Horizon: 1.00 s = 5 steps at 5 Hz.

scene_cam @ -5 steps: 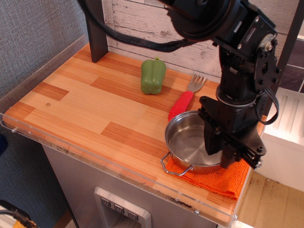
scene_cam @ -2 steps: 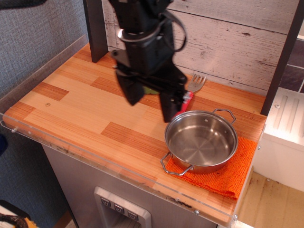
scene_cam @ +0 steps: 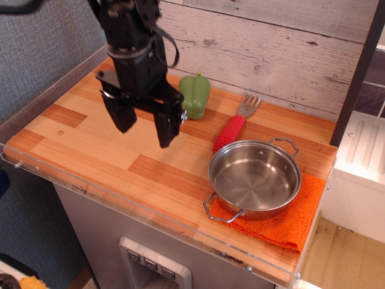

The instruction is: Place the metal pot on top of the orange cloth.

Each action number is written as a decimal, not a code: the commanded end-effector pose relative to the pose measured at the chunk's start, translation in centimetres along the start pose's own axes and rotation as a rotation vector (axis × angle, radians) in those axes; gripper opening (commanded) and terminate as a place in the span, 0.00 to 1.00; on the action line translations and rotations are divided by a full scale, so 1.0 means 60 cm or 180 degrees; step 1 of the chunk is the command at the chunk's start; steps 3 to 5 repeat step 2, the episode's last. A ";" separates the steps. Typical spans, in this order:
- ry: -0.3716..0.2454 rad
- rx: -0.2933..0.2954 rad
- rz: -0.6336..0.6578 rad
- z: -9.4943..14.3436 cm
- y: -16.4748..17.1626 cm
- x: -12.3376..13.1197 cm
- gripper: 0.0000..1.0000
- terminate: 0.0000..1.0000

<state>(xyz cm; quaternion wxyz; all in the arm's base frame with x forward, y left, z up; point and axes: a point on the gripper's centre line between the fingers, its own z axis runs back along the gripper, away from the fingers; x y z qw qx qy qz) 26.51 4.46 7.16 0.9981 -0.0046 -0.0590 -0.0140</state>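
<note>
The metal pot (scene_cam: 255, 178), shiny and shallow with two wire loop handles, rests upright on the orange cloth (scene_cam: 295, 215) at the front right corner of the wooden table. The cloth shows along the pot's front and right side. My gripper (scene_cam: 146, 127) hangs above the middle-left of the table, well left of the pot and apart from it. Its two black fingers (scene_cam: 166, 126) stand spread with nothing between them.
A green pepper (scene_cam: 194, 96) stands at the back, just behind the gripper. A fork with a red handle (scene_cam: 231, 132) lies beside the pot's far left rim. A clear rail (scene_cam: 120, 208) edges the table front. A dark post (scene_cam: 121, 60) stands at back left.
My gripper has let go of the pot, risen and swung left across the table, from over the pot to the middle-left. The pot stays on the cloth.
</note>
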 end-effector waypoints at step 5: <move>-0.0124 0.0023 -0.0086 0.010 0.000 -0.011 1.00 1.00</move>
